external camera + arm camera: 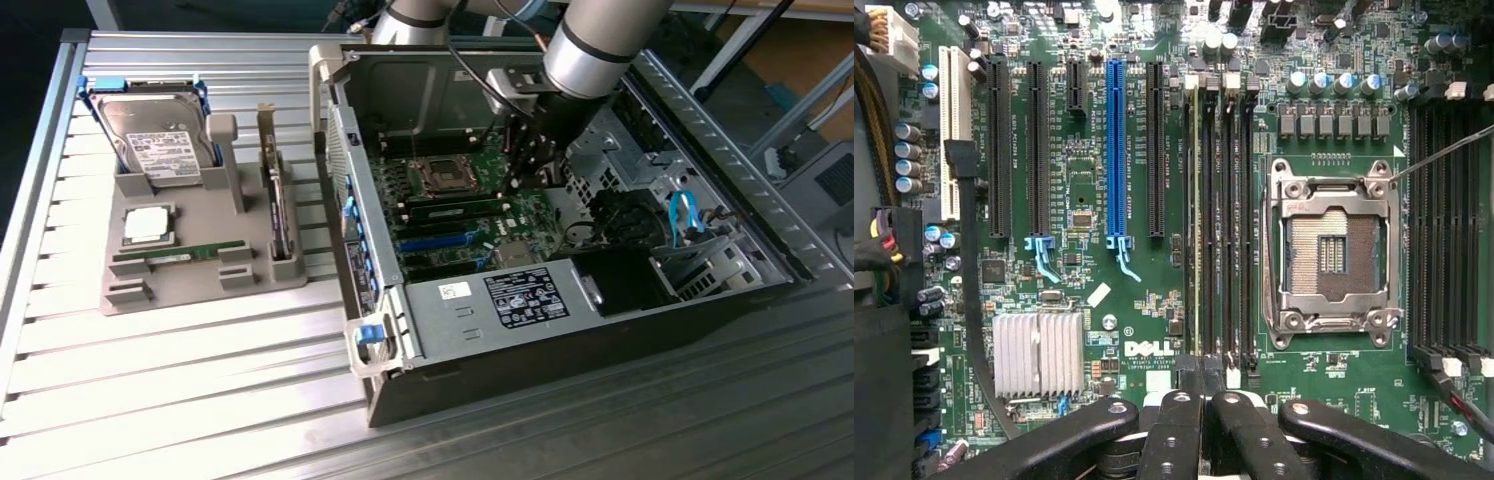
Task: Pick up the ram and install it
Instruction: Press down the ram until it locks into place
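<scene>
On the exterior view's left, another ram [180, 256] stick lies flat in the grey tray [134, 300], just beside the silver processor [147, 225], untouched. Further right stands the open computer case [441, 320]. Inside it the gripper [523, 183] hovers over the motherboard's memory slots [1226, 220], next to the open processor socket [1332, 250] and right by the ram stick standing in its slot. Its fingers [1172, 430] are pressed together, with nothing seen between them. The pickup seems already done; what remains is to press the stick in with the shut fingers.
</scene>
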{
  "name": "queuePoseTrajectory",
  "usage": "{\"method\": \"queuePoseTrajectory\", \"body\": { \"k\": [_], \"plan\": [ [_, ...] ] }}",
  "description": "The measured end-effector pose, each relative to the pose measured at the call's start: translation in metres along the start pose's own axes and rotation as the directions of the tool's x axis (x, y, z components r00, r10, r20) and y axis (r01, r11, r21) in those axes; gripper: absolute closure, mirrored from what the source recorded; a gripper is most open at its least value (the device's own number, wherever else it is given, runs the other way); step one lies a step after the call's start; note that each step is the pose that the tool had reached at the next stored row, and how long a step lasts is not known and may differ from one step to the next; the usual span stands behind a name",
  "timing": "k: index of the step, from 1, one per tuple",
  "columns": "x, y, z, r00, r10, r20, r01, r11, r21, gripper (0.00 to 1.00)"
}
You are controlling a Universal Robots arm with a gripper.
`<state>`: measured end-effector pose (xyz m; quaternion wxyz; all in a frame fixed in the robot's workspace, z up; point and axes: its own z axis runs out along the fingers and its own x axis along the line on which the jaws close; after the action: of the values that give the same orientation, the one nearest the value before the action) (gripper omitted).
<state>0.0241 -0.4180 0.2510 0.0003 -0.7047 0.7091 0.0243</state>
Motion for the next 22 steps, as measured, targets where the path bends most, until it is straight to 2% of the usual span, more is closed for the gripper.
{"method": "queuePoseTrajectory", "body": {
  "k": [7, 22],
  "plan": [
    [0.0002, -0.0002, 0.0064, 1.0, 0.0, -0.0001, 0.0, 1.0, 0.0, 0.9],
    [-0.0027, -0.0003, 0.0101, 1.0, 0.0, -0.0003, 0.0, 1.0, 0.0, 0.9]
  ]
}}
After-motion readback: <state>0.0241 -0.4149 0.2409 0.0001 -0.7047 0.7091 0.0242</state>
